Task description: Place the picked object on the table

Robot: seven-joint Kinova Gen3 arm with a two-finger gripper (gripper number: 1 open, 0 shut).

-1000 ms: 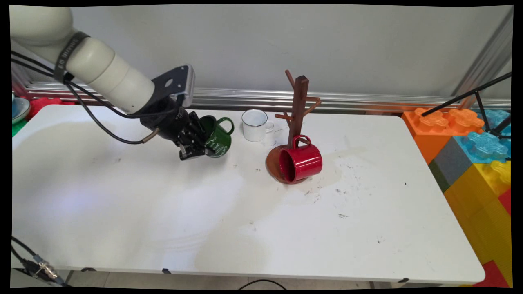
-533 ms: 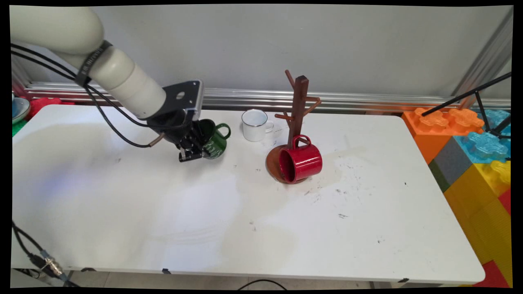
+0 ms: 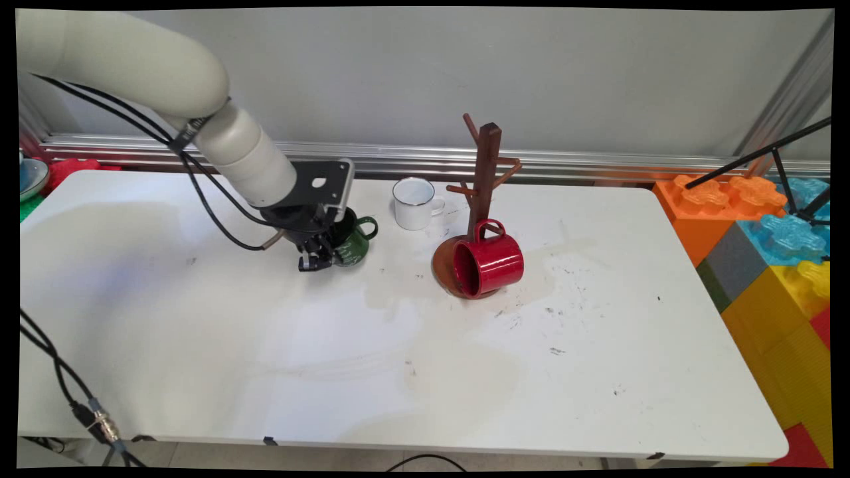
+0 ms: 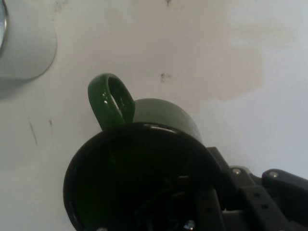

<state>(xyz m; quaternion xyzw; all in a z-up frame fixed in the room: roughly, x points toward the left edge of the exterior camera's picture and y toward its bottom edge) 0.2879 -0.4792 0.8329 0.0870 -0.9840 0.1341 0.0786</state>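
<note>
**Claw grips green mug low over the tabletop**

The claw (image 3: 317, 255) is clenched on the wall of a green mug (image 3: 354, 244), one finger inside the rim and one outside, seen plainly in the hand view (image 4: 144, 159). The mug sits at or just above the white tabletop (image 3: 265, 345), handle pointing right. Near it on the right stands a white enamel mug (image 3: 413, 203). Farther right, a red mug (image 3: 490, 265) hangs by its handle from a low branch of a wooden mug tree (image 3: 485, 174).

Main view high across table (image 3: 199, 345), hand view close, sharing green mug (image 3: 352, 244)
</note>
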